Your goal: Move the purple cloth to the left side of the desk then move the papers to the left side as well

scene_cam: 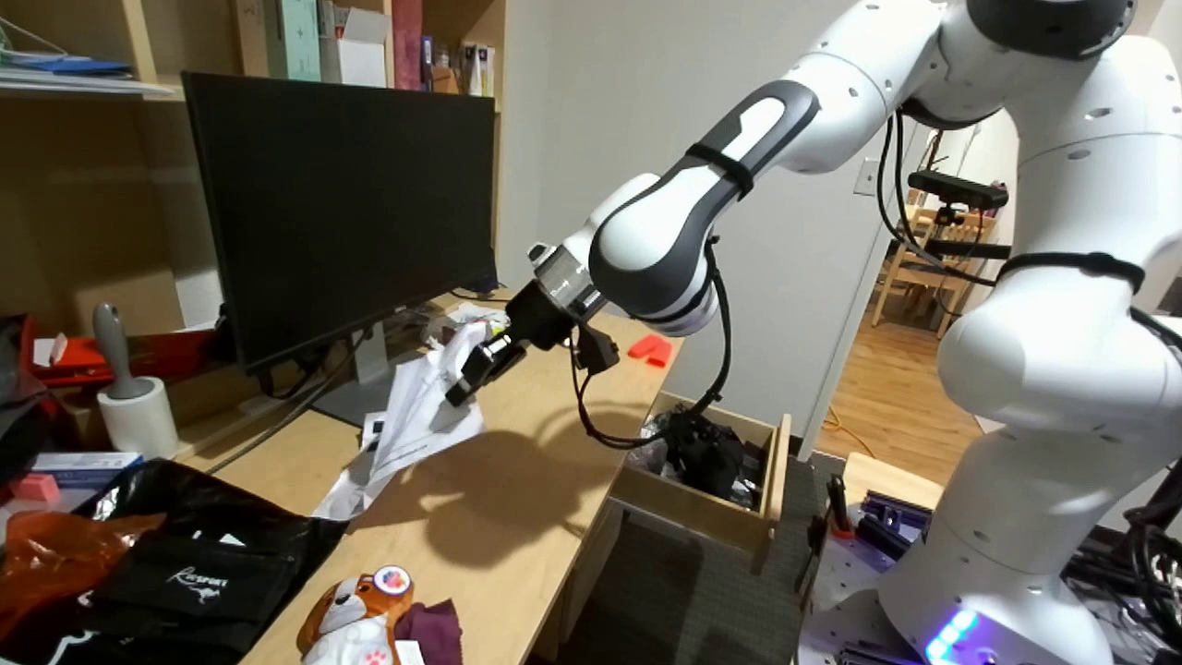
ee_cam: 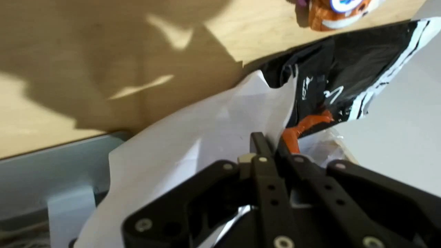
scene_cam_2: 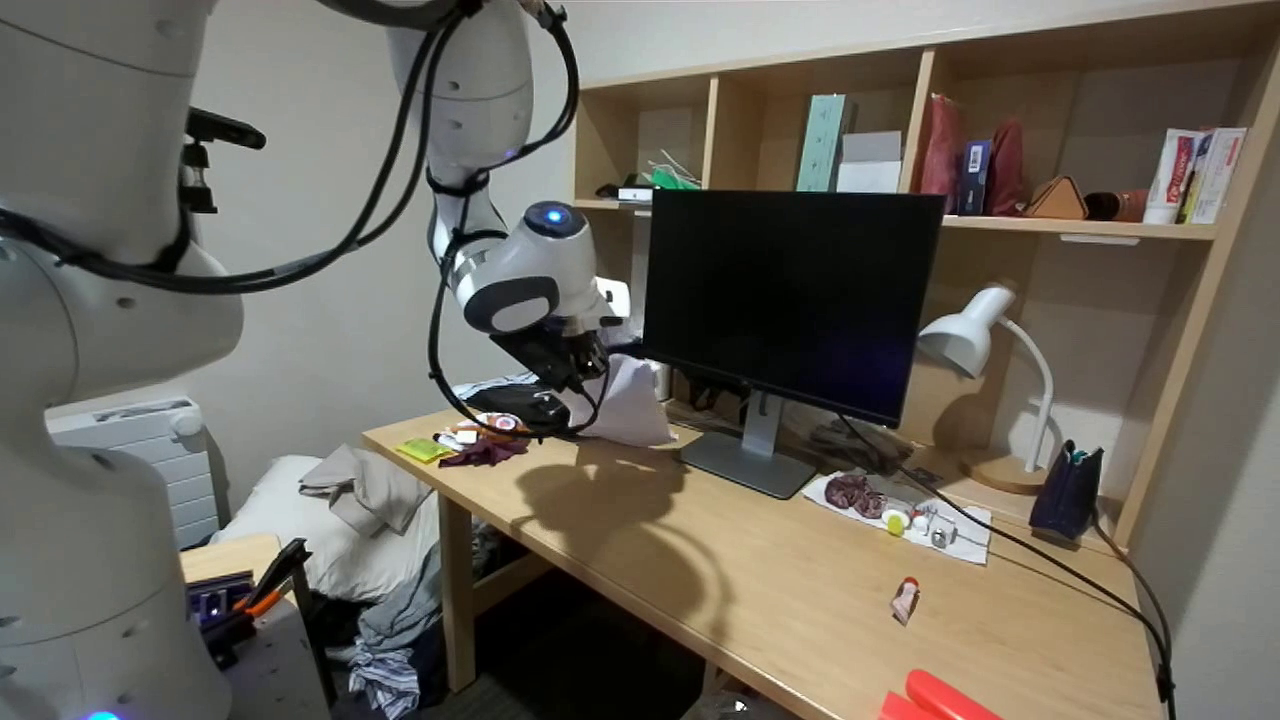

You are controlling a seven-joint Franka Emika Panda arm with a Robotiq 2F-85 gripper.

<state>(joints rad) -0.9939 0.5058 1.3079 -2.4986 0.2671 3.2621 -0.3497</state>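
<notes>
The purple cloth [scene_cam: 434, 632] lies on the desk beside a brown and white dog-shaped packet; it also shows near the desk's far end in an exterior view [scene_cam_2: 487, 452]. The white papers [scene_cam: 423, 427] hang bent from my gripper [scene_cam: 466, 392], in front of the monitor stand. They also show in an exterior view [scene_cam_2: 628, 402] and in the wrist view [ee_cam: 196, 137]. My gripper [ee_cam: 270, 146] is shut on the papers' edge, above the desk [scene_cam_2: 790, 580]. The papers' lower end reaches down by the black bag; whether it touches is unclear.
The monitor [scene_cam: 351, 203] stands close behind the papers. A black bag [scene_cam: 185, 563] with orange plastic lies beyond them, and a lint roller [scene_cam: 134, 397] stands behind it. The dog packet [scene_cam: 360, 619] is near the front edge. Red objects [scene_cam: 651, 349] lie at the opposite end, above an open drawer [scene_cam: 706, 462].
</notes>
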